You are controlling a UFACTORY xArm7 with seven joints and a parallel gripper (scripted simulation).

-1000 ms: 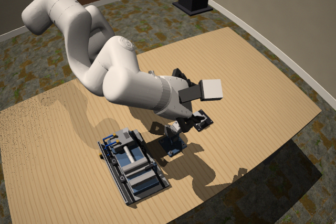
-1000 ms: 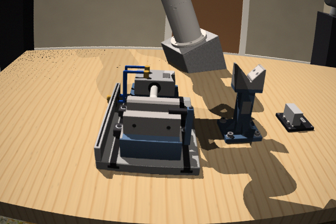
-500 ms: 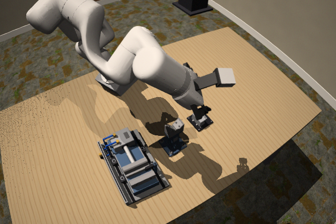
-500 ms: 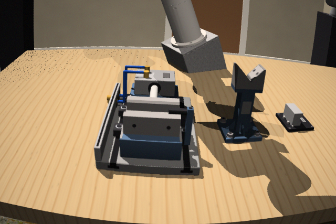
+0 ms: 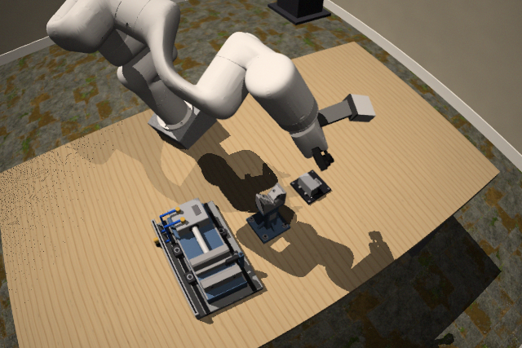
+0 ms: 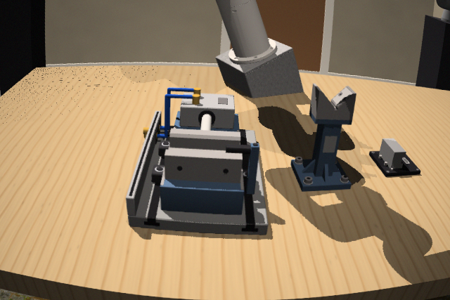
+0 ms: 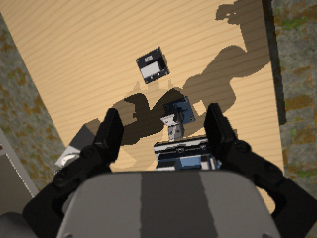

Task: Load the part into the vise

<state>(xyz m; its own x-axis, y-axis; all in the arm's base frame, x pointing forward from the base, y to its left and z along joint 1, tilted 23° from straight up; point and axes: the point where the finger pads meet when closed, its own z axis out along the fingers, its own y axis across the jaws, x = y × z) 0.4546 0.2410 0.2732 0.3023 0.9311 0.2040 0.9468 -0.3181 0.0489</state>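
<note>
On a light wooden table (image 5: pixel 379 134) with lengthwise grain, set over mottled brown-grey carpet (image 5: pixel 63 87), with beige walls and a brown door panel (image 6: pixel 290 10) behind. Left of centre in the exterior view, vise (image 6: pixel 203 166) standing open on its grey base. To its right, V-block (image 6: pixel 332 107) on a blue pedestal. Further right, well in from the table edge, black infeed plate (image 6: pixel 412 171) carrying the grey part (image 6: pixel 391 150), resting there untouched. White arm (image 5: pixel 236 78) rising from its grey base block (image 6: pixel 283 75) at the far side, folded over and reaching down beside the plate. Gripper (image 5: pixel 323 159) hanging above the table just beyond the infeed plate, apart from the part, fingers spread fully, holding nothing.
</note>
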